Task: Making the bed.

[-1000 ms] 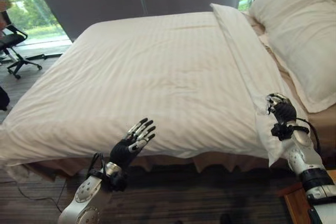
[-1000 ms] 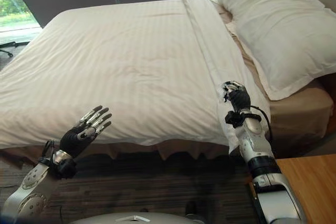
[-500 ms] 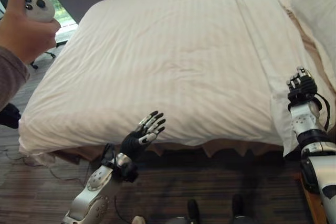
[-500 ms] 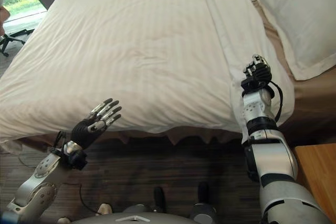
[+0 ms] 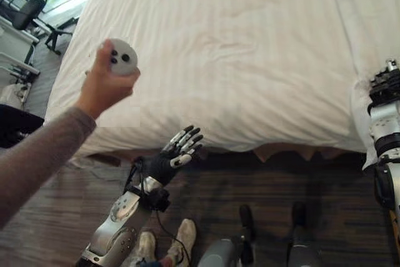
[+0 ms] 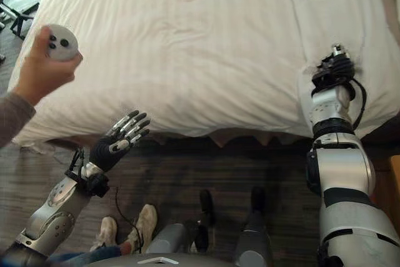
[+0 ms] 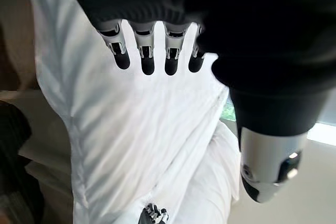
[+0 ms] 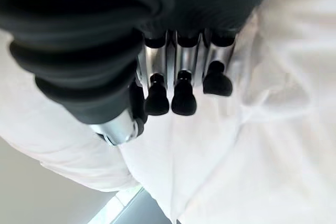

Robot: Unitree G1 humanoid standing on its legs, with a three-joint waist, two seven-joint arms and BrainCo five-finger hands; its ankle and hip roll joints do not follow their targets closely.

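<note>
Right hand (image 6: 333, 70) is clenched on a bunch of the white duvet (image 5: 237, 48) at the near edge of the bed (image 6: 262, 142); cloth puckers around its fingers. Left hand (image 5: 177, 154) hangs released, fingers spread, just off the mattress side, holding nothing. To do this well, I'd judge: pull the gripped edge level and taut, and smooth with the free palm. Duvet is soft, faintly striped cotton with shallow creases. A person's hand (image 5: 106, 85) grips a round pale controller (image 5: 120, 57) nearby.
</note>
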